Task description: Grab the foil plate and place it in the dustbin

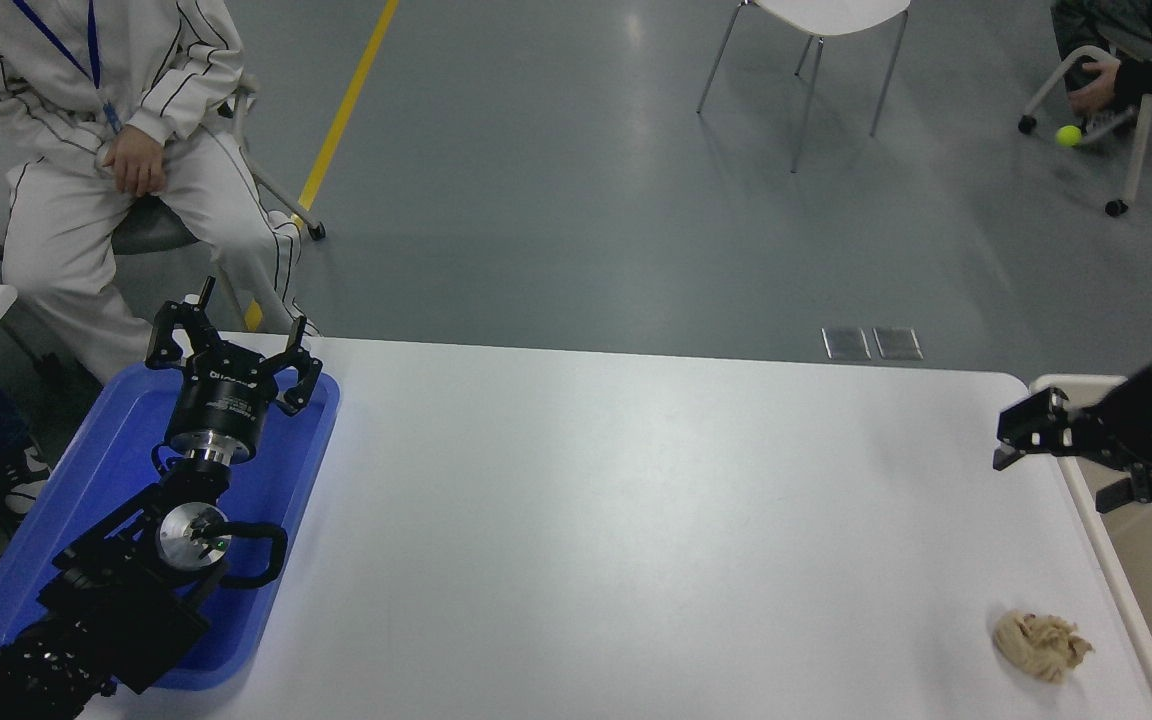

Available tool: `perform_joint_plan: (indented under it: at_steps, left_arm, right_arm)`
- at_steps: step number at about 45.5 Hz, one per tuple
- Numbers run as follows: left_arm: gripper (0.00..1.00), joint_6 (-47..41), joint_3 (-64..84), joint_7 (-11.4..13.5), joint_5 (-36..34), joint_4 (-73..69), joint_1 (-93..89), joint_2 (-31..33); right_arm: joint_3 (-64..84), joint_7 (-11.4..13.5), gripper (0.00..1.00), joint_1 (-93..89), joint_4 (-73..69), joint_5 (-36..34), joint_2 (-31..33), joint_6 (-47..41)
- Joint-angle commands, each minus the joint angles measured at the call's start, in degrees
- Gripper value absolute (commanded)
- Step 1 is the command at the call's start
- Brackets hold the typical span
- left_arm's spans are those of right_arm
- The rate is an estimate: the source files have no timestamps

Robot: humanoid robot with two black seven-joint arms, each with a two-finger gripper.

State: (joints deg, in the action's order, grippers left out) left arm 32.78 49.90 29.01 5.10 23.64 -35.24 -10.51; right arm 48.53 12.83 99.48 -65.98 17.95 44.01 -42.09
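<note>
White table (636, 520) fills the lower part of the head view, and most of its surface is bare. At its left end lies a flat blue tray (56, 560), and above that tray the left gripper (234, 345) sits parked at the end of its black arm, fingers spread apart and holding nothing. From the right edge the right arm reaches in over the table's far right corner; the right gripper (1051, 450) hangs above the dustbin's rim with one finger (1031, 420) stretched toward the table and another lower down, the two splayed apart with nothing between them. The dustbin (1136, 620) stands against the table's right end, its off-white rim and beige inner wall only partly in view. Near the table's front right corner, just beside the bin's rim, lies a small crumpled beige paper wad (1041, 645). The foil plate cannot be seen anywhere on the table, and what shows of the bin's inside does not reveal it. Beyond the far left corner a person in pale striped clothing (106, 150) sits on a chair, hands folded. At the top right, a small yellow-green ball (1068, 135) lies on the grey floor near another seated person's hand (1096, 90)
</note>
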Motion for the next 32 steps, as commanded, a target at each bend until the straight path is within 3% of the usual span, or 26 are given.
perform_joint_plan:
  at_steps: [1,22,32]
  left_arm:
    - [1.00,0.00,0.02,0.00,0.00,0.00,0.00,-0.04]
    - [1.00,0.00,-0.07,0.00,0.00,-0.09,0.00,-0.04]
    - [1.00,0.00,0.02,0.00,0.00,0.00,0.00,0.05]
  right_arm:
    - [8.32,0.00,1.00,17.31,-5.55,0.33,-7.70,-2.91]
    - [7.89,-0.09,1.00,25.06,-8.29,-0.29,-24.06,-2.91]
    - [8.60,0.09,0.98,25.24,-8.20,-0.81,-24.77,-2.91]
